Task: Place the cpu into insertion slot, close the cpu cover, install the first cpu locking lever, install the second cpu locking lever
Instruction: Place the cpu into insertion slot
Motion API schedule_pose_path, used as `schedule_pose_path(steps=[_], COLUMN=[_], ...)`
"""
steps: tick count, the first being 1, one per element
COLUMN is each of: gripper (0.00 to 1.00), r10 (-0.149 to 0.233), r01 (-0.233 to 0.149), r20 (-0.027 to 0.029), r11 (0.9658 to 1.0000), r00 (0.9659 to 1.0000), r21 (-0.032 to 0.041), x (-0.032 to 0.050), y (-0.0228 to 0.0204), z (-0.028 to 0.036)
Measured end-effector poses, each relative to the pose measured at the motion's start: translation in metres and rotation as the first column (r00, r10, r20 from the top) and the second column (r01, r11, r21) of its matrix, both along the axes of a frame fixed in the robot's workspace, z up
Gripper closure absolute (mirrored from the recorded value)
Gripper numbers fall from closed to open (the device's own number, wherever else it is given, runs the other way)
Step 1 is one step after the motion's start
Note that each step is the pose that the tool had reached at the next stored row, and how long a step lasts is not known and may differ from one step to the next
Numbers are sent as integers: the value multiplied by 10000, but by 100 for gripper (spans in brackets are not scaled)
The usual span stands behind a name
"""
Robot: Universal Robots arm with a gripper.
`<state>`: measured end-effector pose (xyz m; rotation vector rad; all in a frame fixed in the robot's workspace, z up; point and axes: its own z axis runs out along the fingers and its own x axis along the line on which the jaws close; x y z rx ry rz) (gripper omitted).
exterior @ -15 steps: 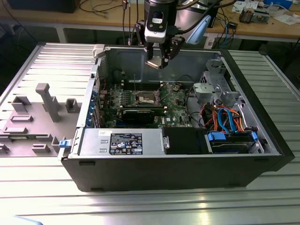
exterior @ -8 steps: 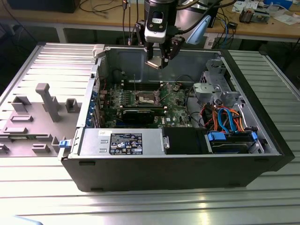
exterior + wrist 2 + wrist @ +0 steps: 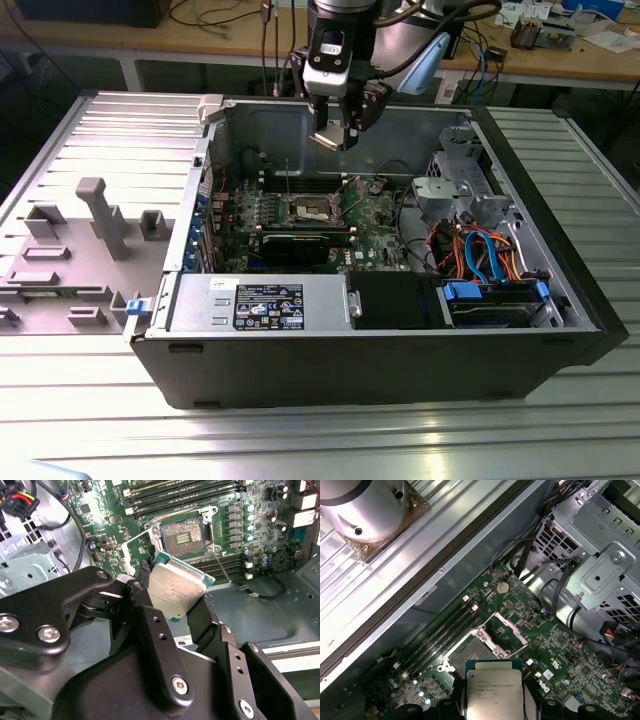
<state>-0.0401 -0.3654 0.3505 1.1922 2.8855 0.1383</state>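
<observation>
My gripper (image 3: 333, 135) hangs above the open computer case, shut on the cpu (image 3: 175, 587), a flat square chip with a silver-grey top and green edge. The chip (image 3: 494, 690) is pinched by its two opposite edges between the black fingers (image 3: 145, 577). Below it on the green board lies the insertion slot (image 3: 182, 532), dark-centred, bare and uncovered. The cpu cover (image 3: 129, 555), a thin silver frame, stands flipped up beside the slot (image 3: 465, 652); the same frame (image 3: 491, 644) shows in the first wrist view. A thin wire locking lever (image 3: 221, 566) sticks up next to the slot.
Long black memory slots (image 3: 185, 495) flank the socket. A metal drive cage (image 3: 455, 185) with orange and blue cables (image 3: 485, 255) fills the case at the exterior view's right. A power supply (image 3: 260, 300) sits at the front. Grey fixtures (image 3: 100, 215) stand outside the case.
</observation>
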Motion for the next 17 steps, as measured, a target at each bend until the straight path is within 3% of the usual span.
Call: schedule_pose_path(steps=[3,17], gripper=[45,45], r10=[-433,-533], r01=[433,533], r20=[-4,-3], r11=[9991,9986], r00=[9991,9986], r21=[-1,0], x=[0,-1], y=[0,0], z=[-21,-22])
